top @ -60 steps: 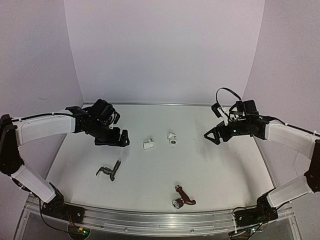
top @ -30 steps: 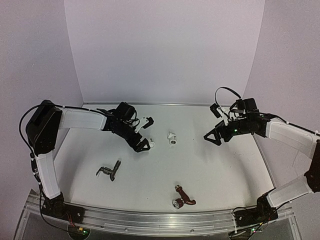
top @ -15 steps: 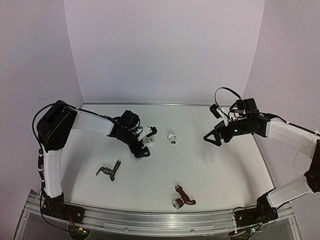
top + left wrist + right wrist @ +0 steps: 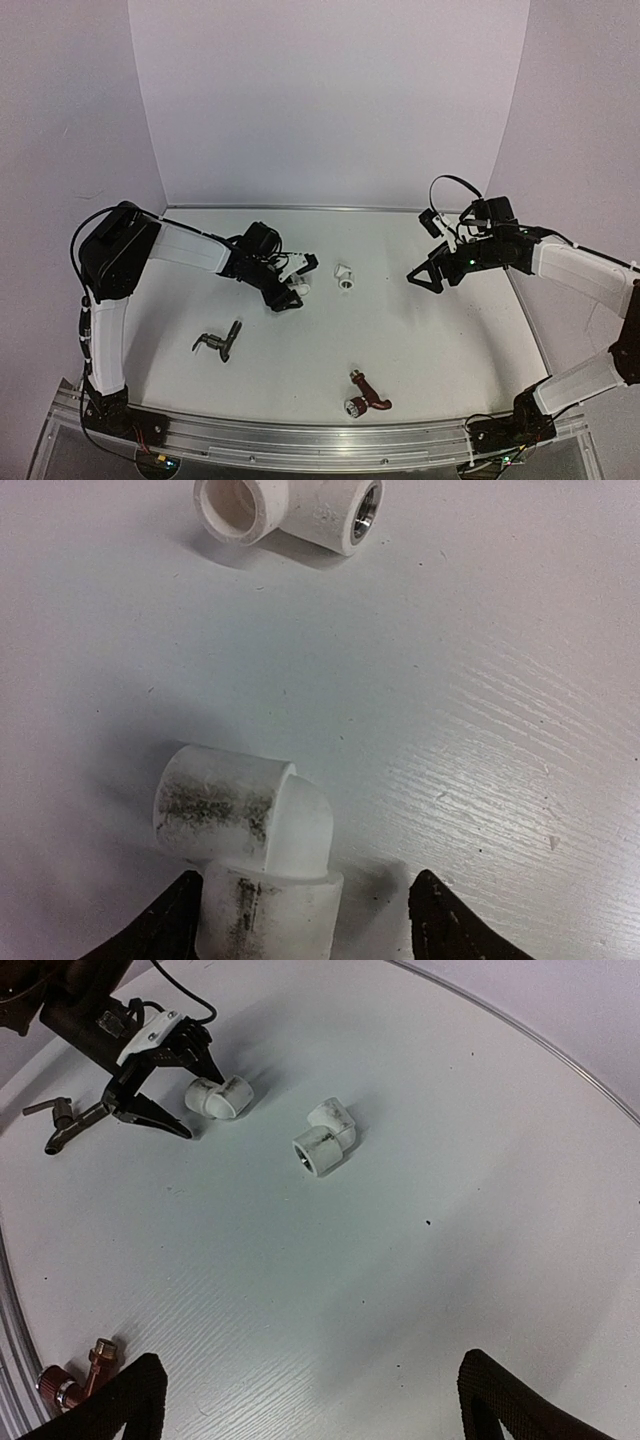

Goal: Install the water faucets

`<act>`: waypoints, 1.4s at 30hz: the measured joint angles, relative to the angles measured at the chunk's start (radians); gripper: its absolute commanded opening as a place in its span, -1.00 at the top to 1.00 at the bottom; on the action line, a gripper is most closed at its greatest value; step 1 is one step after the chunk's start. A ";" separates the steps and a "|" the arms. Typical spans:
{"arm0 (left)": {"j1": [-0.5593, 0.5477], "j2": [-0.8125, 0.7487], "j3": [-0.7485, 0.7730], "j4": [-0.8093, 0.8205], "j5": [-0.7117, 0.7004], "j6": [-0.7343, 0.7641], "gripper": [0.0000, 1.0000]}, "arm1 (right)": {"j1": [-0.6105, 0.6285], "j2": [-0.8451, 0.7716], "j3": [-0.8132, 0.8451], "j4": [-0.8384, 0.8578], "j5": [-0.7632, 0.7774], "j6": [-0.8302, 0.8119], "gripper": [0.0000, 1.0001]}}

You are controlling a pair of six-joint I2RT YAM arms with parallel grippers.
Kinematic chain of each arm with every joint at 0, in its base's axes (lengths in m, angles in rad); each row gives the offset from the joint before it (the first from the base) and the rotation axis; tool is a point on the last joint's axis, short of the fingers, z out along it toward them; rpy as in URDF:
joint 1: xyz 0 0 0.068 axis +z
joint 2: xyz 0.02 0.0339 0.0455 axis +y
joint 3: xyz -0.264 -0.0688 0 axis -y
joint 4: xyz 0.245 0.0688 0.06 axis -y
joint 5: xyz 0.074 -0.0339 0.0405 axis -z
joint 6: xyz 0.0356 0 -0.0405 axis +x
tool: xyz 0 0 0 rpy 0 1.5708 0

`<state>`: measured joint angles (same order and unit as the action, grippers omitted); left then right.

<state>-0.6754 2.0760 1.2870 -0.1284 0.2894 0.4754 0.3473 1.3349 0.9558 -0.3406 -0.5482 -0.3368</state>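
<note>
- Top view: both taps lie loose, nothing installed. The dark grey faucet (image 4: 220,343) is at lower left, the reddish-brown faucet (image 4: 366,395) at bottom centre. The right gripper (image 4: 424,278) is spread and empty.
- Left wrist: the left gripper (image 4: 310,925) straddles a white elbow fitting (image 4: 250,850), seemingly unclamped.
- Right wrist: the second elbow fitting (image 4: 325,1138) sits centre-frame, faucetless.

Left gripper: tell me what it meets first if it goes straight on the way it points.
The smudged white elbow fitting, which sits between the left gripper's open jaws. Past it, the second elbow fitting seems roughly in line.
</note>
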 measured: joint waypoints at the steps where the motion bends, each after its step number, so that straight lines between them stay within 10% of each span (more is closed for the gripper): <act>1: 0.000 0.004 0.001 0.003 0.001 -0.001 -0.18 | 0.000 -0.001 0.000 -0.001 -0.001 -0.001 -0.96; 23: 0.000 -0.012 -0.035 0.072 -0.025 -0.191 0.45 | 0.000 -0.023 0.000 -0.004 0.006 -0.003 -0.96; 42: -0.040 -0.647 -0.268 0.085 0.422 -0.505 0.44 | -0.005 -0.132 0.479 -0.256 0.034 -0.168 -0.96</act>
<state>-0.7154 1.4285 1.0194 -0.0431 0.7118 -0.0296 0.3428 1.2029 1.4343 -0.5967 -0.5140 -0.5045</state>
